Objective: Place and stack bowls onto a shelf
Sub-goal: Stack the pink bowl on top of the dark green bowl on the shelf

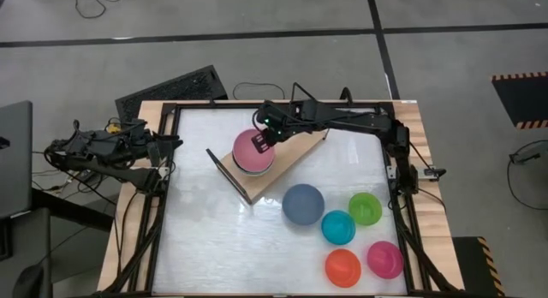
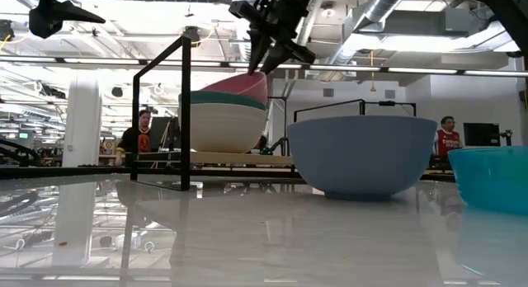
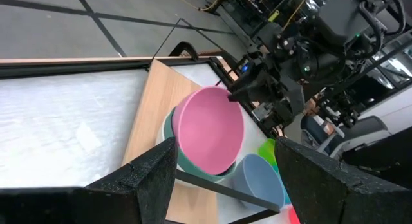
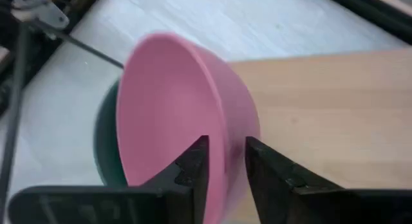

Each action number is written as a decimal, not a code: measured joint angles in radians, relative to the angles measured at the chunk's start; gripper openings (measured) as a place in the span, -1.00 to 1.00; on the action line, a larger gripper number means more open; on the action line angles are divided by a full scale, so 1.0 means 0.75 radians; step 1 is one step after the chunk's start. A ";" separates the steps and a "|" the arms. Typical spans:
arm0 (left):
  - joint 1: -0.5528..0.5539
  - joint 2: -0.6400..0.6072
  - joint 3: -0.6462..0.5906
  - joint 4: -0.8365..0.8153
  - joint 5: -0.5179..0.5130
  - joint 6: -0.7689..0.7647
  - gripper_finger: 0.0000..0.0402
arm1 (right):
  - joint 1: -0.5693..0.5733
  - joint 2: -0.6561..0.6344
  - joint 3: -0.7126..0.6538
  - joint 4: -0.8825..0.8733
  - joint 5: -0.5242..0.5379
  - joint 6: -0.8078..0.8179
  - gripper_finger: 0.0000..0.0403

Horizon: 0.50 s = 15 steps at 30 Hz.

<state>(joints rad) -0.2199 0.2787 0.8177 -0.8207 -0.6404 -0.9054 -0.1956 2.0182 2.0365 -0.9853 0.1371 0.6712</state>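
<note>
Nesting pink bowl (image 1: 253,149) into teal-on-white stack on shelf (image 1: 295,158), right fingers parted around rim; five bowls left on table (image 1: 205,229); left hand (image 1: 171,146) open, idle.

We note a black panel (image 1: 171,86) on the floor beyond the table (image 1: 205,238). Two people, one (image 2: 140,130) left, one (image 2: 448,138) right, stand in the room behind.
</note>
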 joint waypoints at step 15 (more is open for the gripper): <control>0.000 0.000 0.000 -0.001 0.005 0.000 0.22 | 0.015 -0.089 0.004 0.084 0.094 -0.060 -0.47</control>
<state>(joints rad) -0.2196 0.2787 0.8177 -0.8211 -0.6370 -0.9051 -0.1841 1.9518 2.0396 -0.9224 0.2075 0.6260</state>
